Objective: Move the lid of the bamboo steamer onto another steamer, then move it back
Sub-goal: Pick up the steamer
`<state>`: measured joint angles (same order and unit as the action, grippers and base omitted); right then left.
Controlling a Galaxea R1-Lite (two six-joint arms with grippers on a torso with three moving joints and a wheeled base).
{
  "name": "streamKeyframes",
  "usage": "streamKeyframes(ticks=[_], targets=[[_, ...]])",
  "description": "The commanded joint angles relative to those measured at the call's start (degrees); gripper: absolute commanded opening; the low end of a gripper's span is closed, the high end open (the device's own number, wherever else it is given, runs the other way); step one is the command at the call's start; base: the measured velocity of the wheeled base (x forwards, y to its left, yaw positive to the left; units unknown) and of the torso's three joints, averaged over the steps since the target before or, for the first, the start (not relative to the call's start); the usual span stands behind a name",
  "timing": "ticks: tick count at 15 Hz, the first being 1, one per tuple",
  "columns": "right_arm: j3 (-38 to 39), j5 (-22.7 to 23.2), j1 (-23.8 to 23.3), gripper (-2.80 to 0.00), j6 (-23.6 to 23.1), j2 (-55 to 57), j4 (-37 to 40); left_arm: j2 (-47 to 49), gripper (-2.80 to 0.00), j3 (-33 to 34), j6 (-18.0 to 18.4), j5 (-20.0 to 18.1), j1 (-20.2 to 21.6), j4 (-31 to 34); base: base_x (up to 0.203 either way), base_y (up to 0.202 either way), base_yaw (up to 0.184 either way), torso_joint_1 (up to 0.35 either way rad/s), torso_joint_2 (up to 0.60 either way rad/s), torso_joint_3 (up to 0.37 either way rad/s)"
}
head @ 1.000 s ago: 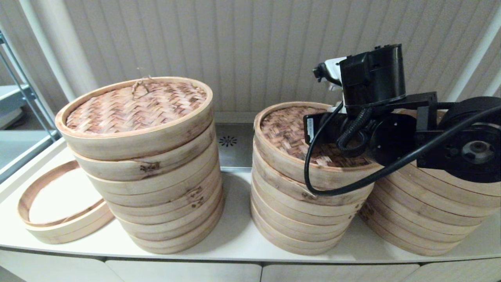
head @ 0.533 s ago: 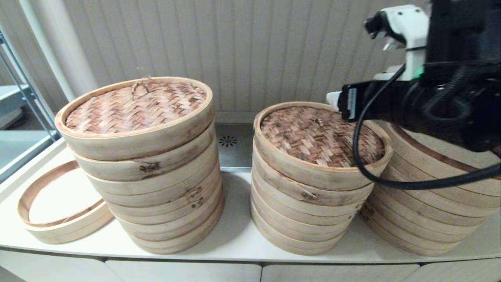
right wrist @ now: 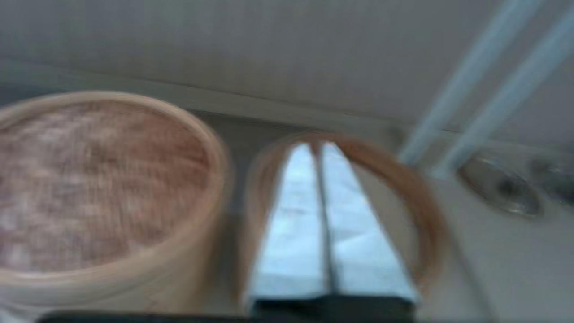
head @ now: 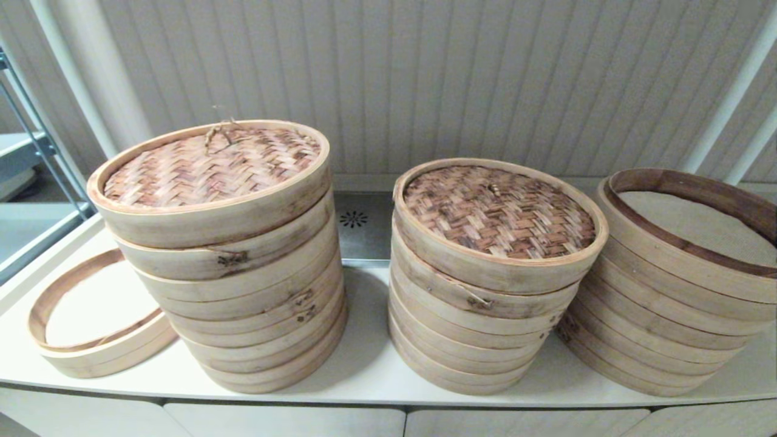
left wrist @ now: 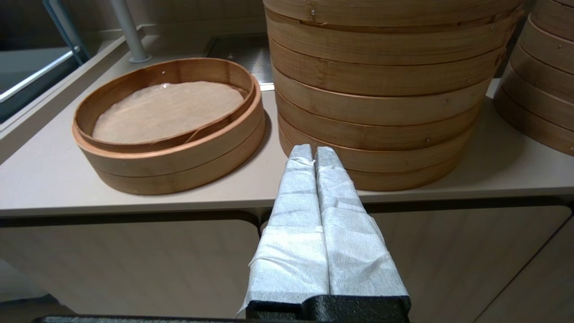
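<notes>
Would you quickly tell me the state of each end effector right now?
Left end effector: closed, empty, parked at the counter edge.
Right end effector: closed, holding nothing.

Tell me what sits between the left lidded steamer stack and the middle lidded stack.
Head view: bare countertop between left stack and middle stack; behind the gap, a metal panel with a small drain grille.

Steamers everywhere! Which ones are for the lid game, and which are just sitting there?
For the job:
- middle stack's woven lid
- open-topped right stack
- right gripper, shut, empty

Just there:
- tall lidded left stack
- single low steamer
- left gripper, parked
</notes>
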<state>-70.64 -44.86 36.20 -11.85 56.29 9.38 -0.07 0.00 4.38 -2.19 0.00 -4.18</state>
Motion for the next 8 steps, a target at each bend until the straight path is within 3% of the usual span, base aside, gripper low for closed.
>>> streamKeyframes(ticks=[1,3,8], targets=[[-0.2,-0.9,-3.6,-2.80,-0.3,-9.4,4.5,0.0,-2.80,2.0,0.0,0.0,0.0,0.0,0.000,0.000,0.000,0.000,0.00,0.000],[-1.1,-1.1,-10.2,-2.80,-0.3,-14.0,10.4,0.0,-2.80,2.0,0.0,0.0,0.0,0.0,0.000,0.000,0.000,0.000,0.00,0.000],[-2.7,0.6,-16.1,-2.80,0.6,-23.9,21.3,0.0,-2.80,2.0,0.0,0.0,0.0,0.0,0.000,0.000,0.000,0.000,0.00,0.000]])
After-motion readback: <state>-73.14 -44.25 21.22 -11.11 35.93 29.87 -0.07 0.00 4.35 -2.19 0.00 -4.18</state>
